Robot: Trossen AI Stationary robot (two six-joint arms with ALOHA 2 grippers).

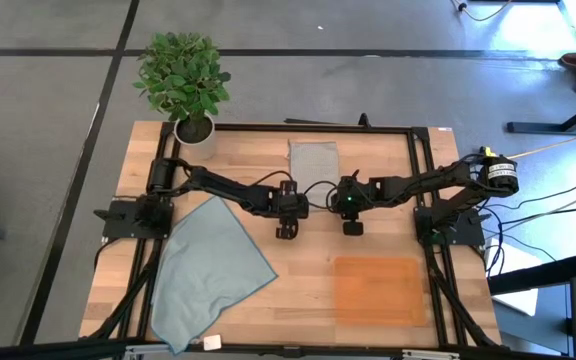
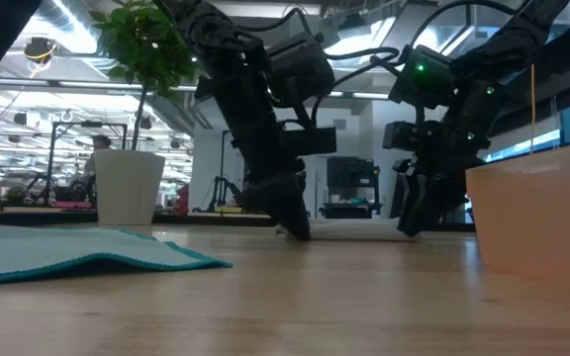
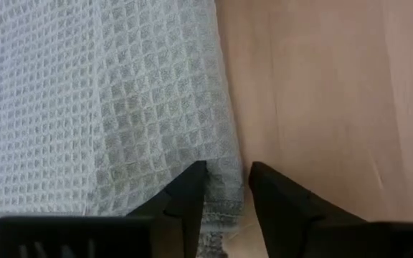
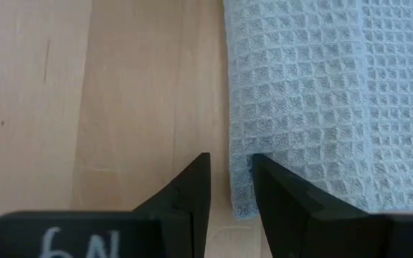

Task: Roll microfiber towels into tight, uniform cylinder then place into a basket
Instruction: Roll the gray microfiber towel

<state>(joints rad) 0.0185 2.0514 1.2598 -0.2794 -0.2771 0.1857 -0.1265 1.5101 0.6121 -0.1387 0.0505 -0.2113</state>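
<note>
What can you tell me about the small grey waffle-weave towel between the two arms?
The small grey waffle-weave towel is soft cloth with a square-grid texture, folded into a narrow rectangle with a fold line along it. It lies flat on the pale wooden table. The left pincer and right pincer each straddle a near corner.

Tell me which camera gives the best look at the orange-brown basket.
The high view: it shows the whole basket as a flat rectangle on the table, in front of the right arm. The low view catches only one pale orange wall at the picture's right edge. Neither wrist view shows it.
</note>
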